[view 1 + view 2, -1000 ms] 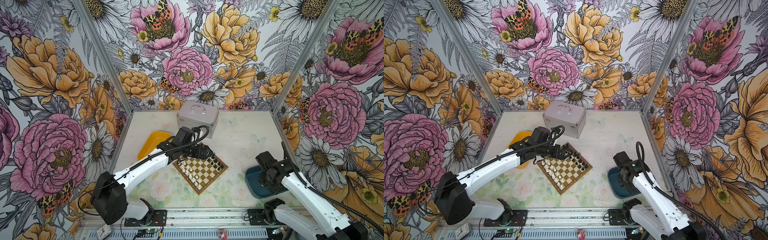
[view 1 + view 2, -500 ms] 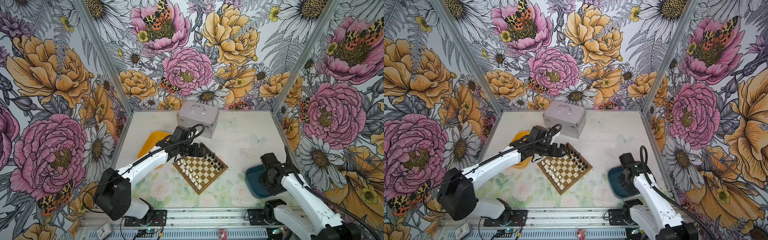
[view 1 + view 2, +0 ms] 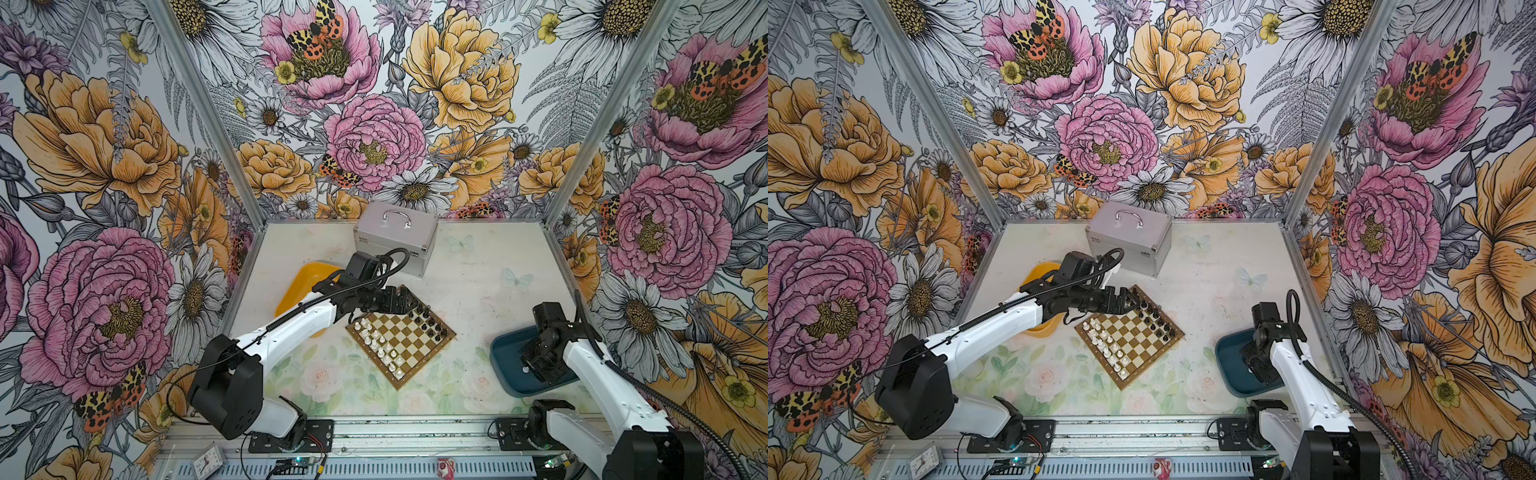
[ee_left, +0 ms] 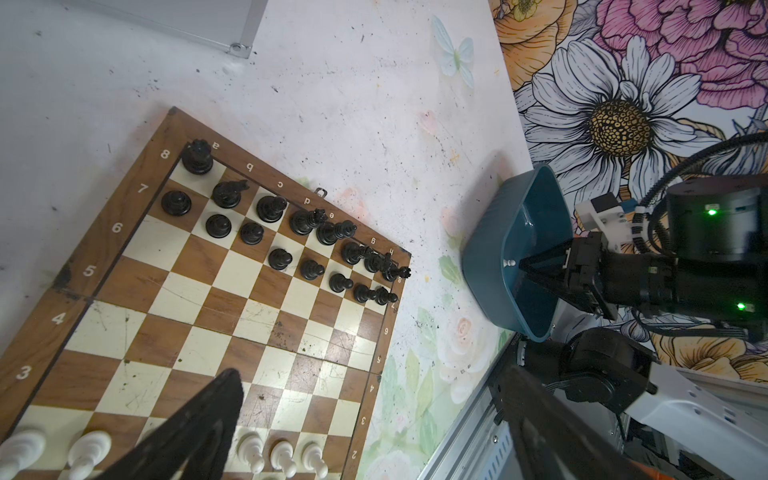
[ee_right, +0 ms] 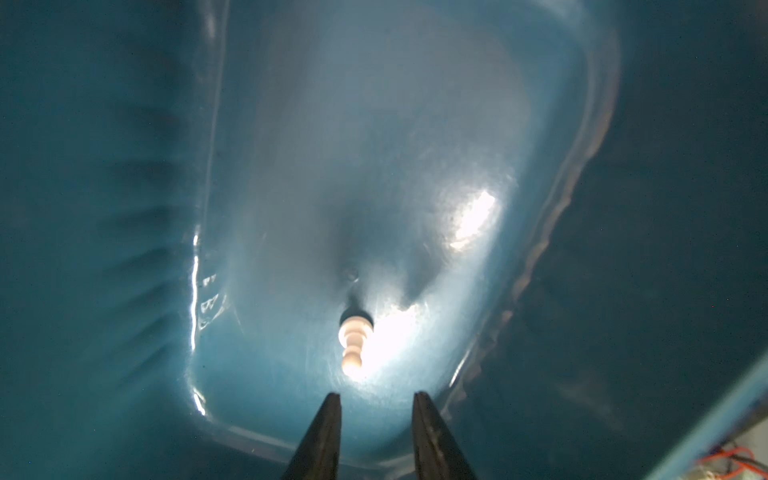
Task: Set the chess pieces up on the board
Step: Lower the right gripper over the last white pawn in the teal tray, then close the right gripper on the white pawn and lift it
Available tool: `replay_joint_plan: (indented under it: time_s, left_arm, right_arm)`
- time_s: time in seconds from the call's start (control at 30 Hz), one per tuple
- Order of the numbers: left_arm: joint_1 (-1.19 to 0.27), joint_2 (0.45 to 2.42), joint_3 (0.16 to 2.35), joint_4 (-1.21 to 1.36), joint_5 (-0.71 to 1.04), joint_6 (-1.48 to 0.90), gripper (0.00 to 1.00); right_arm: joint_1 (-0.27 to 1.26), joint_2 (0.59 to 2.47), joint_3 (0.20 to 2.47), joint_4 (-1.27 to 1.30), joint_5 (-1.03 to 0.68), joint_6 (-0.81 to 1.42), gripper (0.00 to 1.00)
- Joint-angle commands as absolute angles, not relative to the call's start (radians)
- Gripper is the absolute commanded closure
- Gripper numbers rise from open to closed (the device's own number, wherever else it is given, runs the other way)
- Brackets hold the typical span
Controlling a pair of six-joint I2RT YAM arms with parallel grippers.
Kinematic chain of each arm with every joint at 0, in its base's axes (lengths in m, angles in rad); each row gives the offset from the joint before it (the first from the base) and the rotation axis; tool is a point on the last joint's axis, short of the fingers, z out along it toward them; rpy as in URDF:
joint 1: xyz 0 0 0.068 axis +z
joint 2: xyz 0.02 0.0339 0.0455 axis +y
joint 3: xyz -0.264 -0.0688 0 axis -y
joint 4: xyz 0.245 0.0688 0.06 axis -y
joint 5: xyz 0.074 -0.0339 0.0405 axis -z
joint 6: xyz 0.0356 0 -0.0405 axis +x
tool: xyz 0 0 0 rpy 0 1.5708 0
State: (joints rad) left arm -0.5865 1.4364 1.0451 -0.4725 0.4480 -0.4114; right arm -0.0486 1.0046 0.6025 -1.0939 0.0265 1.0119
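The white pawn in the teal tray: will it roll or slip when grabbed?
Likely light and stiff: the white pawn looks tiny and solid. It seems to lie on its side on the glossy floor of the teal tray, so a nudge may roll it. Its rounded head could squirt from the narrow tips of the right gripper; the waist looks safer.

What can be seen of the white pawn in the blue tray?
The white pawn is a small glossy cream piece, plastic-looking, with round head, collar and wider base. It rests on the floor of the blue tray, brightly lit; standing or lying, I cannot tell. The right end effector is just short of it, jaws apart, touching nothing.
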Motion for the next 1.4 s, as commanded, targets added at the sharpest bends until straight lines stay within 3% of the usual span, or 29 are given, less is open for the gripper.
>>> replay_joint_plan:
  time_s: [0.0,0.43,1.07,1.37]
  left_arm:
    - [-0.578,1.441,1.060,-0.448,0.472,-0.406,0.01]
    - [-0.577,1.448,1.073,-0.452,0.469,-0.414,0.01]
    - [-0.579,1.454,1.095,-0.474,0.462,-0.411,0.01]
    - [-0.577,1.459,1.105,-0.486,0.460,-0.410,0.01]
  right_arm:
    - [-0.062,1.023,0.595,-1.048,0.005,0.974,0.71]
    - [-0.090,1.055,0.580,-1.008,-0.021,0.936,0.78]
    - [-0.120,1.065,0.552,-0.981,-0.032,0.899,0.79]
    - [-0.129,1.063,0.551,-0.976,-0.039,0.881,0.89]
